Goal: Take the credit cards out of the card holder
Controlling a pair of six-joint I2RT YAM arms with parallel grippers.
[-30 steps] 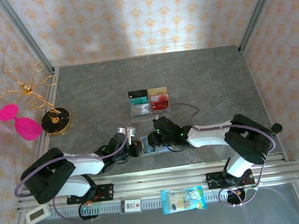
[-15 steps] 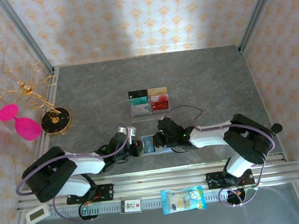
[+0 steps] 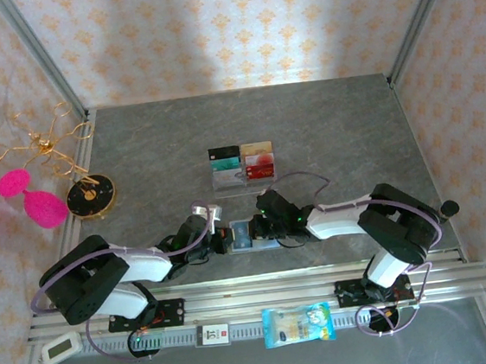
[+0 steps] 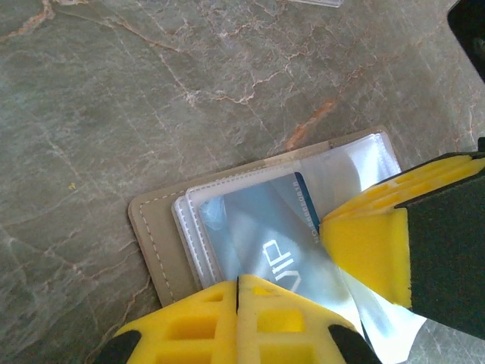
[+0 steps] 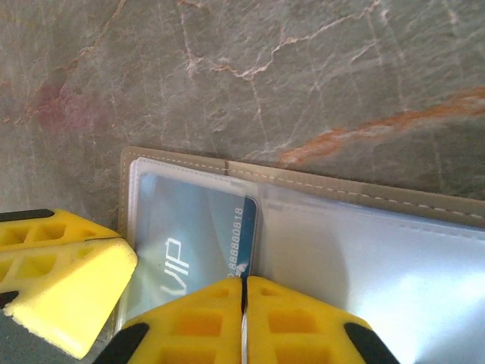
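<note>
Grey marbled surface [image 3: 350, 127], near edge: the card holder [image 3: 244, 234] lies open as the right jaws, just closed, meet its blue card [image 5: 193, 227]. The left jaws, shut, steady the sleeve; extraction seems imminent.

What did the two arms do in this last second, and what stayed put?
The right gripper shifted slightly toward its own side, uncovering more of the open card holder, then closed its jaws at the blue card's edge; whether it pinches the card is unclear. The left gripper stayed shut at the holder's other end. The holder and the clear tray behind kept their places.
</note>
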